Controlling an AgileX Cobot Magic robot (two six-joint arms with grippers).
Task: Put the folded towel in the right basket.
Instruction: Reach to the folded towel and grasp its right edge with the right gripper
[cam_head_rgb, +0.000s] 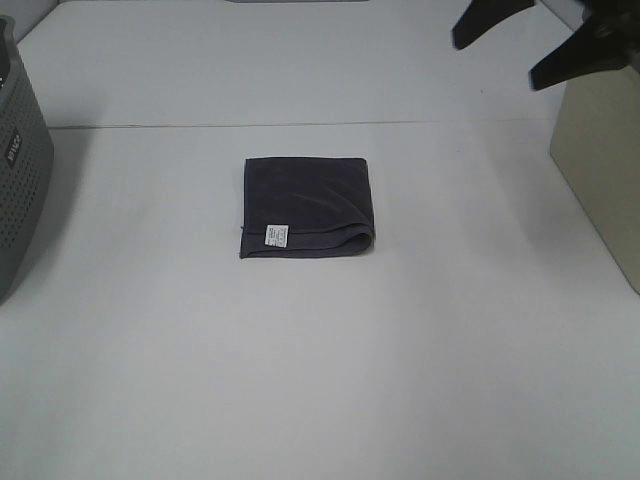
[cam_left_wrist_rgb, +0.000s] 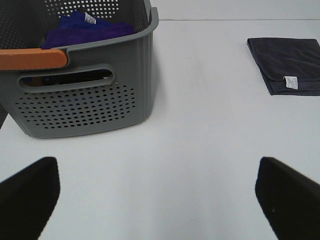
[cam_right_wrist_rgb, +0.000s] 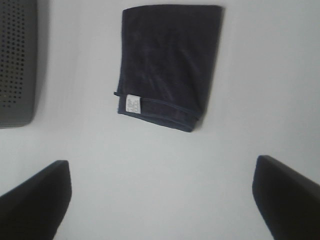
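Observation:
The folded dark grey towel lies flat in the middle of the white table, with a small white label on its near edge. It also shows in the left wrist view and the right wrist view. The right basket is beige and stands at the table's right edge. My right gripper hangs open and empty high at the back right, beside that basket and well away from the towel; its jaws stand wide apart in the right wrist view. My left gripper is open and empty, out of the exterior view.
A grey perforated basket stands at the left edge. In the left wrist view the grey basket has an orange handle and holds blue and purple towels. White table surrounds the towel.

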